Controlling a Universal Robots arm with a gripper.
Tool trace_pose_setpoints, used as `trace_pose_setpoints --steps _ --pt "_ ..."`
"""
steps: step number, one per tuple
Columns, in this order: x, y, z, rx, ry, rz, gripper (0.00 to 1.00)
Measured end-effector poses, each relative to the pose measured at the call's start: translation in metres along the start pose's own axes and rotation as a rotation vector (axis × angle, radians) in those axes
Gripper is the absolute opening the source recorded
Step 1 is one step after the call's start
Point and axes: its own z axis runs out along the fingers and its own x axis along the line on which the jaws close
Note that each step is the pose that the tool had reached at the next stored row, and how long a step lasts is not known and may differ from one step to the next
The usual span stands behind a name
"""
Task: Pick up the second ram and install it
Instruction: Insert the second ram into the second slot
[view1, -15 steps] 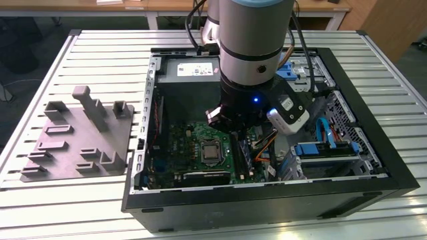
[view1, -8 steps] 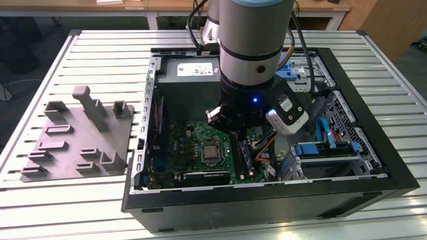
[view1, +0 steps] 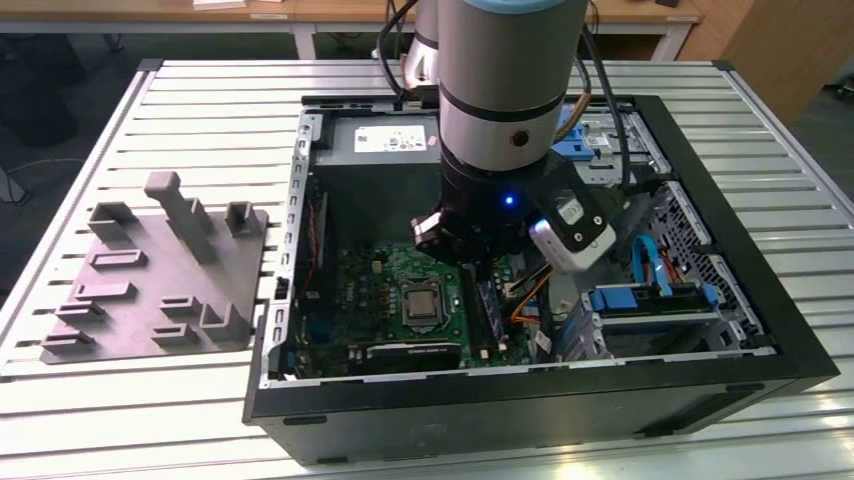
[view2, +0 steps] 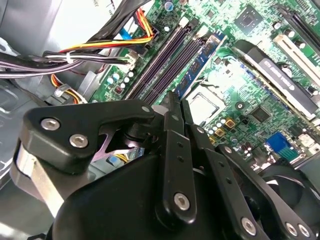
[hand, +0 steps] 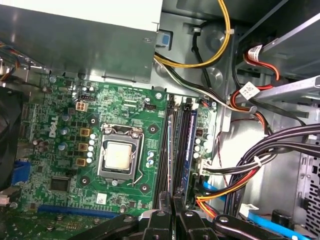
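In the exterior view the arm reaches into the open computer case (view1: 747, 300), while both wrist views show the gripper (hand: 172, 200) clenched, fingertips together, above the motherboard's (hand: 65, 125) ram slots.

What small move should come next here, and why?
Probably a short, straight descent: the end effector hangs just above the memory slots beside the processor socket, where one stick looks seated. Whether it grips anything is unclear.
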Motion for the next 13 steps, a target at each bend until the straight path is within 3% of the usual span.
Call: trace_pose_setpoints --steps 13 --pt "0.0 0.0 0.0001 0.0037 -0.0009 0.044 0.14"
